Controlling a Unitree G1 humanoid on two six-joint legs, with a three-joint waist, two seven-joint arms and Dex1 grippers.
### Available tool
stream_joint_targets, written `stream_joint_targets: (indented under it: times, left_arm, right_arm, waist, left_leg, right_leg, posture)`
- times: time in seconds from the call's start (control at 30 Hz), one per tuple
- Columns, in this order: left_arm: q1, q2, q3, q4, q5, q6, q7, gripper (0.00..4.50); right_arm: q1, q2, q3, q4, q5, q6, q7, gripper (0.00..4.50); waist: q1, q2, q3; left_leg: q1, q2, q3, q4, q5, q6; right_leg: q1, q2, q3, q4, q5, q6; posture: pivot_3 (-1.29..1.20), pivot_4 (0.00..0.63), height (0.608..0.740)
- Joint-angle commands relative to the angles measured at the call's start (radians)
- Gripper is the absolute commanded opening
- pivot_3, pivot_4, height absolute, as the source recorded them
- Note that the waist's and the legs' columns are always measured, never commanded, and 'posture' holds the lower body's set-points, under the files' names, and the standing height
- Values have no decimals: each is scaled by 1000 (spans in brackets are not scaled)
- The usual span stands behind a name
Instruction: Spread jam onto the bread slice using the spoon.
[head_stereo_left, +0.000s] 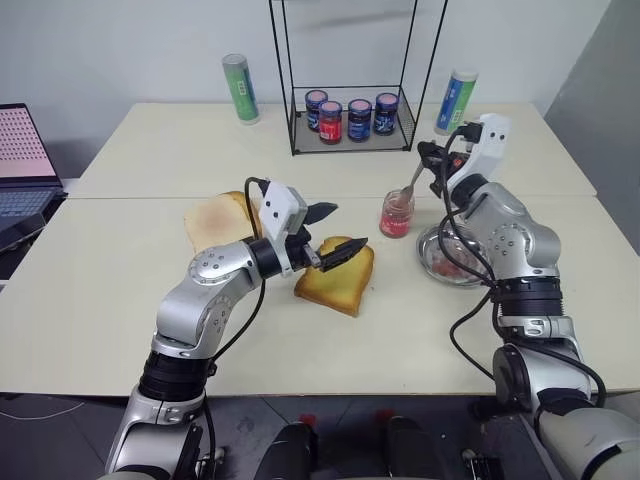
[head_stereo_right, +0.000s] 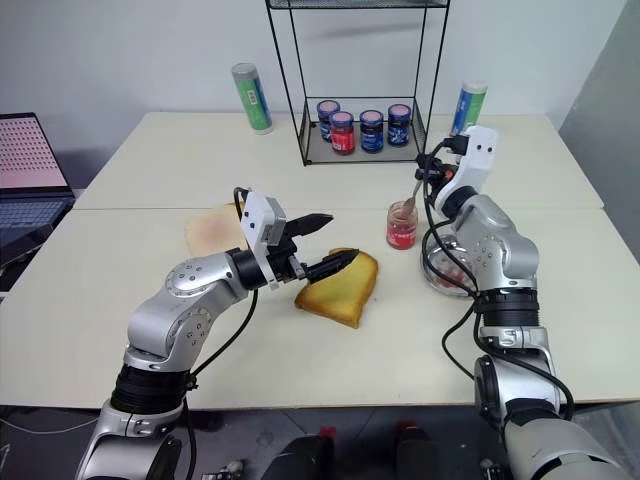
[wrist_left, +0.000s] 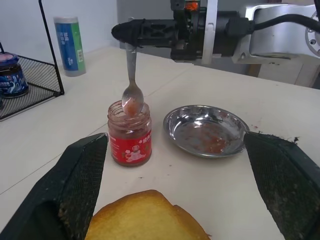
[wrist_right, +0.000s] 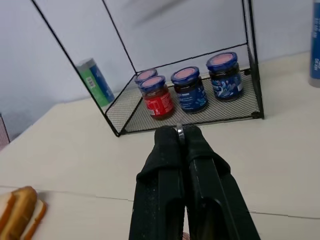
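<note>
On the cream table one thick golden toast slice (head_stereo_left: 338, 276) lies near the middle, its back edge below the tips of the left gripper (head_stereo_left: 333, 228), whose two black fingers stand spread wide with nothing between them; in the left wrist view the rounded top of that toast sits low between the two fingers. Behind the left arm lie paler, thinner bread slices (head_stereo_left: 216, 220), one with a pinkish stain; their exact number cannot be told because the arm covers part of them. To the right of the toast stands one small clear jam jar (head_stereo_left: 397, 214), lid off, with red jam showing through the glass. The right gripper (head_stereo_left: 434, 160) is pressed tight on the handle of the one silvery spoon (wrist_left: 132, 95), which hangs bowl-down with its bowl at the mouth of the jar and a smear of jam on it; the right wrist view shows the two fingers closed together with the metal handle end pinched between them. Just beside the jar, under the right arm, sits one round metal dish (wrist_left: 206, 129) with pink smears inside. At the back of the table a black wire rack (head_stereo_left: 351, 130) holds four dark-lidded labelled jars (wrist_right: 189, 88) in a row, and two tall tubes flank it, a green-labelled tube (head_stereo_left: 240, 88) on the left and a second tube (head_stereo_left: 456, 101) on the right. One open laptop (head_stereo_left: 22, 165) rests at the far left edge.
</note>
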Motion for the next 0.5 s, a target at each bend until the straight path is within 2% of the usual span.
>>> stream_joint_targets:
  times: [0.03,0.23,0.5]
  left_arm:
    - [2,10,32,-42,-3,-14,11,4500]
    - [16,21,40,-66,-5,-2,23,4500]
    - [25,35,44,-84,-14,11,32,4500]
  right_arm:
    - [-10,-8,80,2,-123,-135,58,36]
    - [16,11,166,42,-251,-263,94,36]
    - [59,20,188,123,-340,-345,94,36]
  waist:
    - [0,0,0]
    - [-1,0,0]
    - [0,0,0]
  left_leg:
    - [0,0,0,0,0,0]
    - [0,0,0,0,0,0]
    - [0,0,0,0,0,0]
  right_leg:
    - [0,0,0,0,0,0]
    - [0,0,0,0,0,0]
    - [0,0,0,0,0,0]
  posture:
    - [0,150,740]
    - [0,150,740]
    - [0,150,740]
